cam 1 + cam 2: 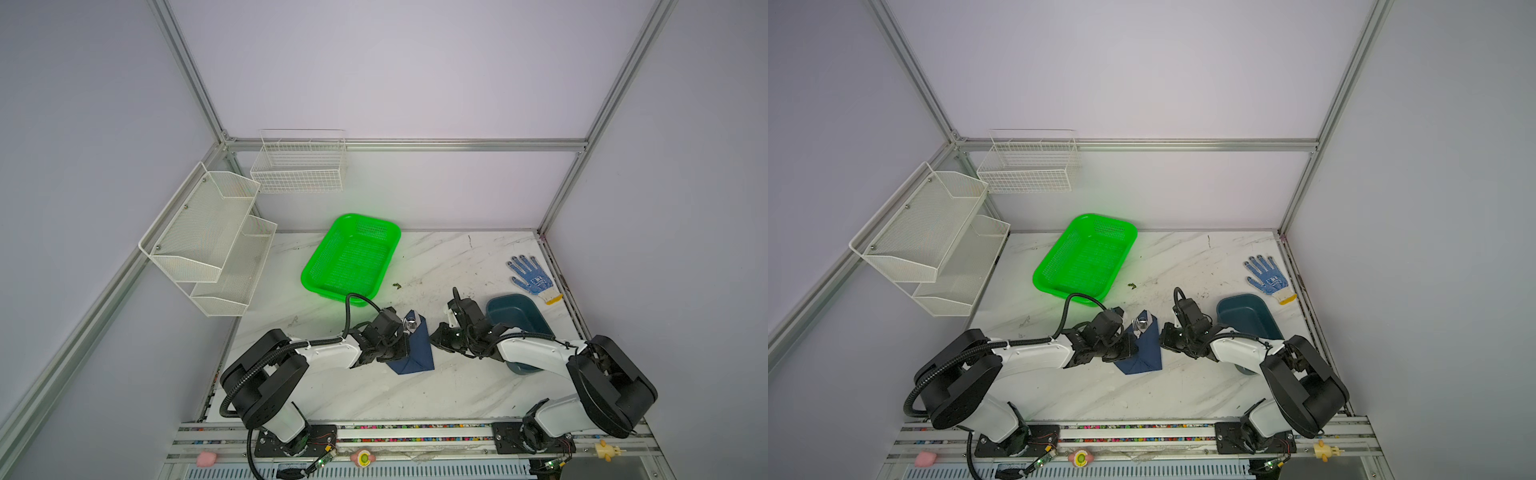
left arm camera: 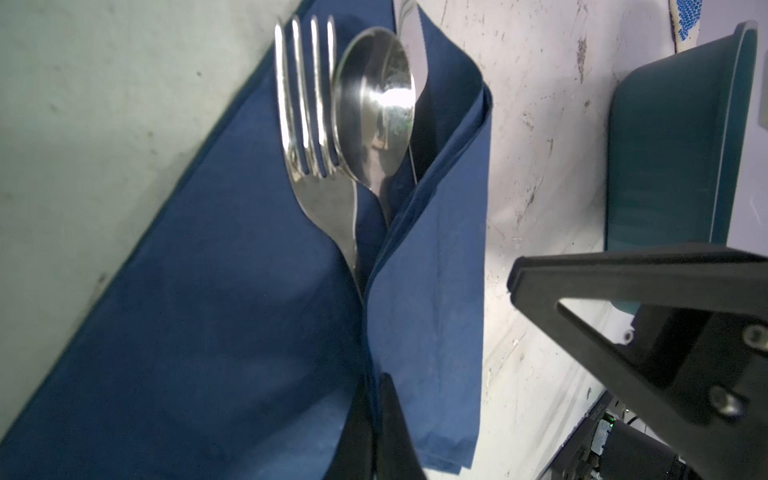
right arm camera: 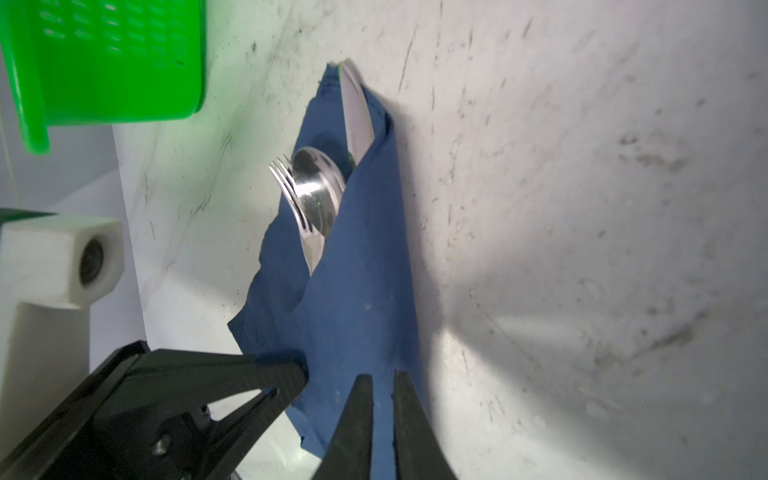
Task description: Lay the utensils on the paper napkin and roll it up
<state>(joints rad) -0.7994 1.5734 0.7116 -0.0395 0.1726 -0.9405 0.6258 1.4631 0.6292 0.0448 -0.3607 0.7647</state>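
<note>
Far left, a green basket [image 1: 351,257]. Near centre on the table [image 1: 415,395], left fingers [image 2: 397,432] clamp the paper napkin [image 1: 419,353], folded over the utensils [image 2: 353,124]. Right fingers [image 3: 357,415] hover just beside its right edge, slightly apart. Teal tray [image 1: 515,316] right.

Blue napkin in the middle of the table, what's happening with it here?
Cutlery is being wrapped. A silver metal fork, a silver metal spoon and a silver metal knife lie inside the partly folded dark navy blue paper napkin, heads sticking out. The left gripper is shut, apparently pinching the flap's edge; the right gripper sits nearly closed at the opposite edge, grip unclear. The roll is not finished.
</note>
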